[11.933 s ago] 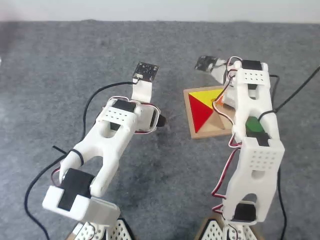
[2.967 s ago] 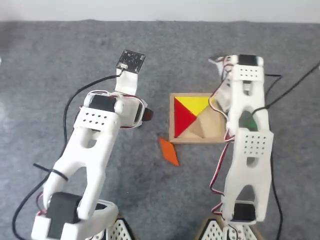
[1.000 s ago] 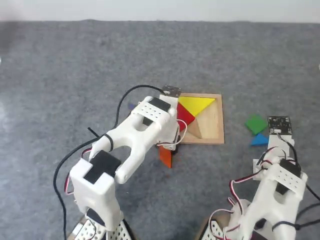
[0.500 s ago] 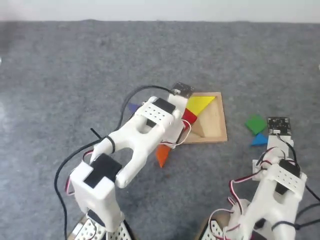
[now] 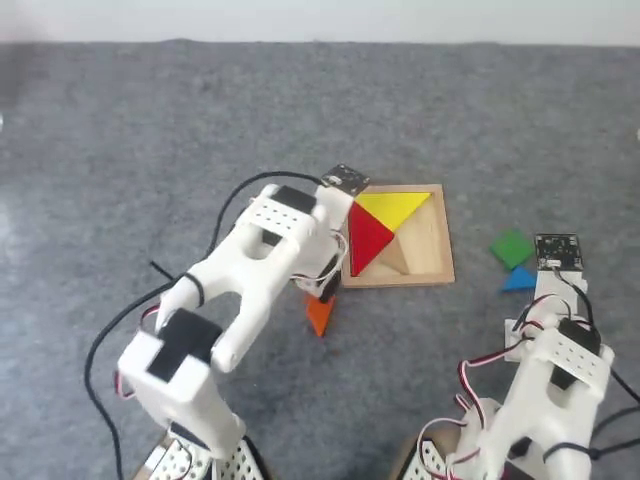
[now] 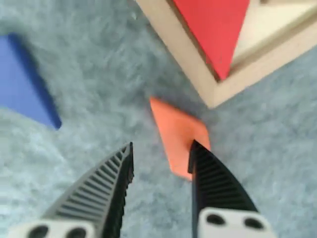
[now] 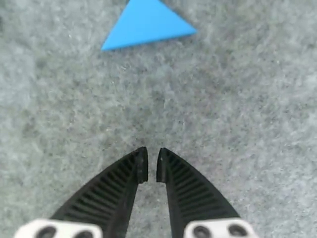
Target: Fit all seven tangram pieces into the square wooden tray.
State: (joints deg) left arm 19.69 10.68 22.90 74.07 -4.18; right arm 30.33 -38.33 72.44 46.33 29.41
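Subject: the square wooden tray (image 5: pixel 448 236) lies flat on the grey carpet (image 5: pixel 150 130), near the middle of the table in the high view. Three pieces sit inside it, one of them a small triangle the colour of bare wood. The yellow triangle (image 5: pixel 393 207) lies along the far rim. The red triangle (image 5: pixel 367 240) lies along the rim on my left arm's side. They meet along a diagonal edge, and bare wood shows on the tray floor beside them.

The orange piece (image 6: pixel 178 136) lies flat on the carpet just beside the tray's near corner, apart from the rim by a thin strip of carpet. A dark blue piece (image 6: pixel 25 84) lies on the carpet farther out on the same side, well apart from the orange one.

My left gripper (image 6: pixel 162 146) is part open and grips nothing. It hangs low over the orange piece. One fingertip overlaps that piece's near end and the other stands over bare carpet. Whether either finger touches the piece or the carpet, I cannot tell. In the high view my left arm (image 5: pixel 262 262) covers this gripper, with the orange piece showing at its edge.

On the tray's other side, the green square (image 5: pixel 512 247) and the light blue triangle (image 7: pixel 146 25) lie on the carpet close together, well apart from the tray. My right gripper (image 7: pixel 150 151) is closed to a narrow slit with nothing between its fingers, pointing at carpet near the light blue triangle.
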